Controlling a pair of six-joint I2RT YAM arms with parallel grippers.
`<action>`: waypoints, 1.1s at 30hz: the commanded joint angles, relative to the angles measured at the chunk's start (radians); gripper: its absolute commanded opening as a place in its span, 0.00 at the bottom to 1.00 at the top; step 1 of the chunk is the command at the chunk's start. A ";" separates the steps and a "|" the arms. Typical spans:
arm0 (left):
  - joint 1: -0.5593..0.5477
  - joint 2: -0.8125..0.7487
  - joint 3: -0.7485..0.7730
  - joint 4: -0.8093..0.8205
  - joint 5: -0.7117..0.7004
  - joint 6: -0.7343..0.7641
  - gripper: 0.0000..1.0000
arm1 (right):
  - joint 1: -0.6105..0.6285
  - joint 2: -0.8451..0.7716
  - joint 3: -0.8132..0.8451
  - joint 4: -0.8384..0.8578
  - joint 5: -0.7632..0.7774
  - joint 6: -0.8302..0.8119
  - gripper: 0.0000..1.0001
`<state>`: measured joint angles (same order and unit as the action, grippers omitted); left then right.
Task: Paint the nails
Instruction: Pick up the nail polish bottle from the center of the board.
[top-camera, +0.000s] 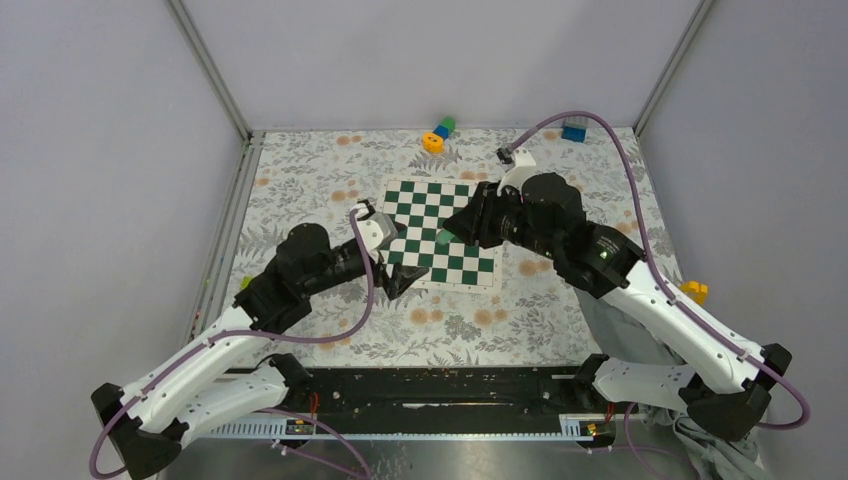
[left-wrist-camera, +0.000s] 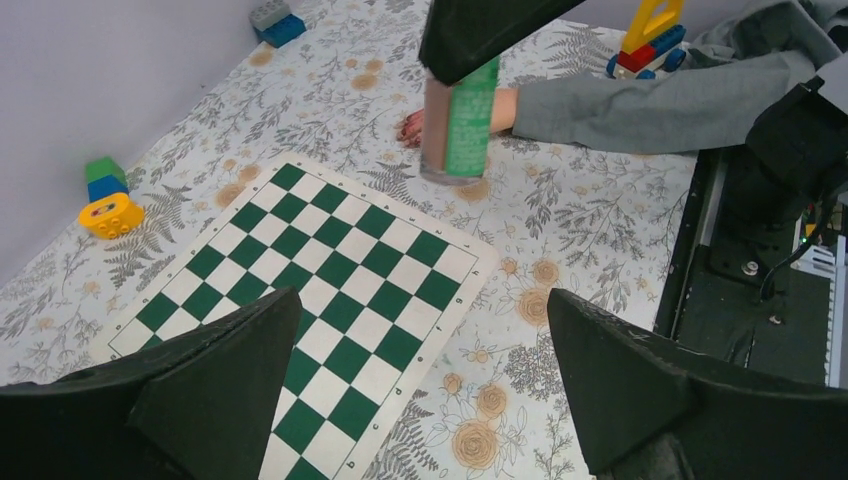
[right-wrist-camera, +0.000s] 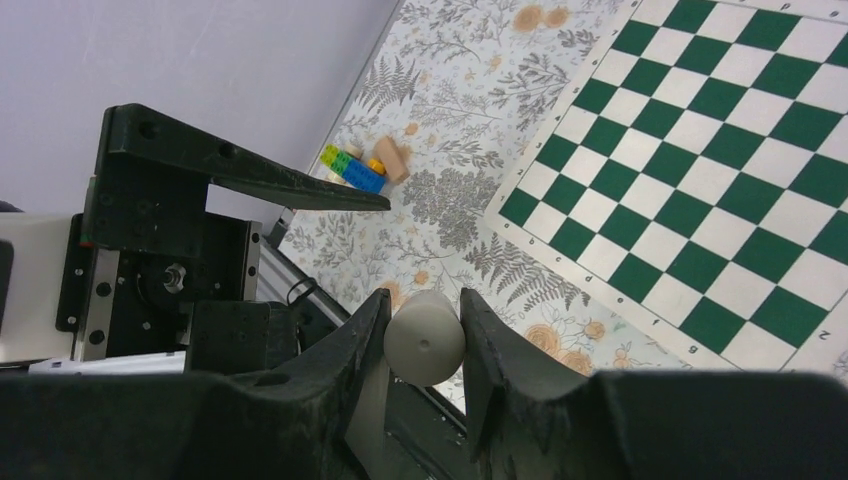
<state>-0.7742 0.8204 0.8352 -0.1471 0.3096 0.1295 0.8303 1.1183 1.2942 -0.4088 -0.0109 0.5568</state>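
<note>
A light-skinned hand (left-wrist-camera: 503, 108) in a grey sleeve (left-wrist-camera: 620, 110) lies on the floral cloth beyond the chessboard (left-wrist-camera: 330, 290). Its reddish nails (left-wrist-camera: 410, 128) peek out just left of a green-and-white cylinder (left-wrist-camera: 462, 125). My right gripper (right-wrist-camera: 425, 300) is shut on that cylinder (right-wrist-camera: 424, 340) and holds it upright over the fingers, hiding most of them. My left gripper (left-wrist-camera: 422, 300) stands wide open and holds nothing, high over the board's near edge. From above, the right gripper (top-camera: 450, 232) sits over the board's right side, and the hand is hidden under that arm.
Toy blocks are scattered on the cloth: a yellow, blue and green stack (left-wrist-camera: 105, 195), a grey-blue one (left-wrist-camera: 275, 22) by the back wall, and a yellow-red-blue pile (left-wrist-camera: 645, 40) beyond the sleeve. The black base rail (top-camera: 430, 385) runs along the near edge.
</note>
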 joint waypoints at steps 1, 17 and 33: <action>-0.034 -0.017 -0.015 0.070 -0.056 0.058 0.99 | 0.029 0.011 -0.014 0.093 -0.039 0.044 0.00; -0.053 -0.009 -0.090 0.184 -0.159 0.005 0.84 | 0.106 0.140 0.060 0.140 -0.057 0.062 0.00; -0.053 0.016 -0.073 0.171 -0.232 -0.016 0.66 | 0.105 0.184 0.096 0.140 -0.069 0.064 0.00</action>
<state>-0.8238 0.8467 0.7422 -0.0292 0.1154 0.1284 0.9260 1.2896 1.3426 -0.3035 -0.0498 0.6083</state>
